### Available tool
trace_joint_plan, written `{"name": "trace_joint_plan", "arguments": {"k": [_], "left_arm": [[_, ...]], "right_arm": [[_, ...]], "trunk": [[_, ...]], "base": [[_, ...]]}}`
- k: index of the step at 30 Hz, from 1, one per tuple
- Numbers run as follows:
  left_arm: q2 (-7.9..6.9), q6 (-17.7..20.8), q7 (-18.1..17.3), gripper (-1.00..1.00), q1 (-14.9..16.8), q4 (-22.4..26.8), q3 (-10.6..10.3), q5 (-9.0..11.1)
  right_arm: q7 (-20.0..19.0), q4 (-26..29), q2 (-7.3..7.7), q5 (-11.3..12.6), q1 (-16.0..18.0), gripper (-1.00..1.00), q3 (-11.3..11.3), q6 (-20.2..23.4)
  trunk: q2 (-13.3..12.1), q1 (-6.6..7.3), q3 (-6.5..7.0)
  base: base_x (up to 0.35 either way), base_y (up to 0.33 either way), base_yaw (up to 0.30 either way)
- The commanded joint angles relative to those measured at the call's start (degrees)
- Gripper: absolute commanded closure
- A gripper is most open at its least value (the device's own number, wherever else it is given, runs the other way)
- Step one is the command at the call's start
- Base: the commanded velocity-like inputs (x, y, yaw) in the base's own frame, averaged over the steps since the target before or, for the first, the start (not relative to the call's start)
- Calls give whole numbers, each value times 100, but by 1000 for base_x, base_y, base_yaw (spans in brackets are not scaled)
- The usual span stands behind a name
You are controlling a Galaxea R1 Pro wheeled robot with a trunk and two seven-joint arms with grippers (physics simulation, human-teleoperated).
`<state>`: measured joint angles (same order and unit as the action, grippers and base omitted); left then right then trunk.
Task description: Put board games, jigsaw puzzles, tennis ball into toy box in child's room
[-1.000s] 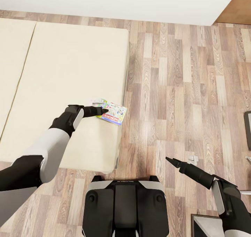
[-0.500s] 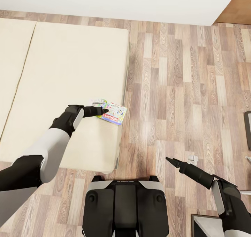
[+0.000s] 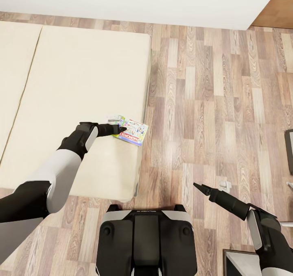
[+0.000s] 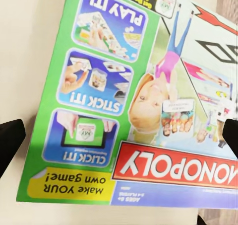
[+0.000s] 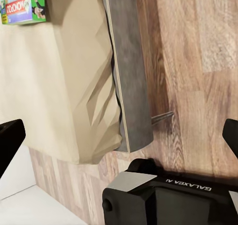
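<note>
Lying flat on beige bed point(image 3: 77, 77), white-green Monopoly board game point(image 4: 144, 101), left claw point(image 3: 121, 129) spread wide above, empty.

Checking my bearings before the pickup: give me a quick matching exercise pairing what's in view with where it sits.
Things:
1. white-green Monopoly board game box with red edging
2. left gripper
3. right gripper
4. beige mattress of the bed

Places:
A. over the wood-plank floor, beside the robot's base
B. lying flat near the mattress's right edge
C. right above the game box, fingers apart
D. against the white wall, left of the bare floor

Pairs: 1-B, 2-C, 3-A, 4-D
</note>
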<state>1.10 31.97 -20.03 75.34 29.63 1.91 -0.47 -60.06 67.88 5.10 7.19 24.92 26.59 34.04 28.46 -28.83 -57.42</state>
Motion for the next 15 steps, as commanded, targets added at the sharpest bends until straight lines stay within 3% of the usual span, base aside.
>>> {"name": "trace_joint_plan", "arguments": {"k": [1,15], "left_arm": [[7,37,-19,-100,1,7,20,-6],[8,43,-27,-100,2,5,20,2]], "right_arm": [[-10,-1,3,28,3,-100,4,41],[-1,-20,0,28,0,-100,1,41]], "trunk": [[7,-3,-5],[7,-3,-5]], "base": [[0,0,0],[0,0,0]]}}
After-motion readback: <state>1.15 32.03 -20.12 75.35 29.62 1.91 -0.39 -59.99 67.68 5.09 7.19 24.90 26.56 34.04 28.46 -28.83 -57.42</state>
